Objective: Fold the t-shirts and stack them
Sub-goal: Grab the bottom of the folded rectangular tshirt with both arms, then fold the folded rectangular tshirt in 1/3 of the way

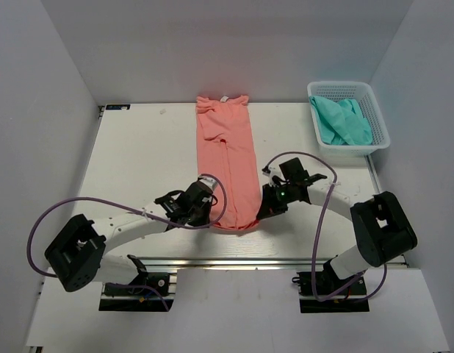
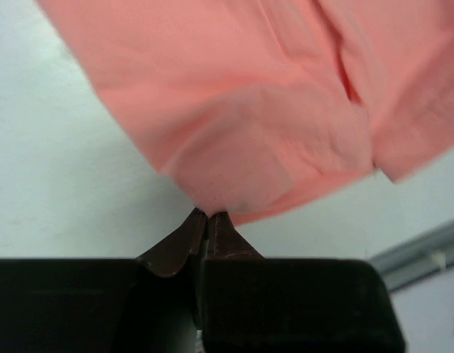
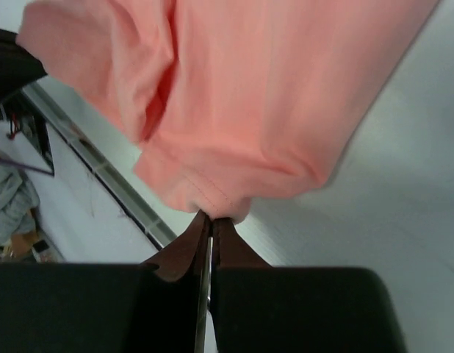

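The salmon-pink cotton t-shirt point(image 1: 227, 158), narrowed to a long strip, lies down the middle of the white worktop point(image 1: 139, 162). The left gripper point(image 2: 207, 215) and right gripper point(image 3: 210, 217) each pinch a near hem corner, probably to carry it toward the collar. The teal-green t-shirt point(image 1: 344, 121) waits in the far-right white lattice basket point(image 1: 352, 152).

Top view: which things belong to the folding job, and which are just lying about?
Job: salmon-pink t-shirt, near corners pinched by left gripper and right gripper; teal-green t-shirt, crumpled in the white basket.
Lying about: white basket; table.
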You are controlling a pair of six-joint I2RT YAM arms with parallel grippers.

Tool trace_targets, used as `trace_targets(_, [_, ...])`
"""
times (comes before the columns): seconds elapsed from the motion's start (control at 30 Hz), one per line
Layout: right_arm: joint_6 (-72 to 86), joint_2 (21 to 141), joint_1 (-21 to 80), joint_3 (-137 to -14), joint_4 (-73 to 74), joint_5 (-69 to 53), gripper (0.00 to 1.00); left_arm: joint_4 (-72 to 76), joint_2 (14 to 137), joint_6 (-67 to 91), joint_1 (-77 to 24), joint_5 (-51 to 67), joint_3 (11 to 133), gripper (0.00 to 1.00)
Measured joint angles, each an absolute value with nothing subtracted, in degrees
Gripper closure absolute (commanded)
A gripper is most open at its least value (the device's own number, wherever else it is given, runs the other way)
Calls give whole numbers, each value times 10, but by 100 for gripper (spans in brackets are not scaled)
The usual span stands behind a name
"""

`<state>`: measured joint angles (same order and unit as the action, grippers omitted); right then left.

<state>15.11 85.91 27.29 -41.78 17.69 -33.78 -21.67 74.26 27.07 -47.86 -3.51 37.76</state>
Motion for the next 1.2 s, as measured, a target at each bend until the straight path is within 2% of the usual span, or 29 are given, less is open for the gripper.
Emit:
trace_targets(0.3, [184,908,262,-573,145,-242,100,-269,850,332,-463,-218,544,100])
trace_targets(0.5, [193,971,248,-671,148,-208,100,-295,904,334,-425,-303,637,94])
trace_targets(1.2, [159,1195,197,-1023,182,-208,100,-210,1078,188,-304,-287,851,93])
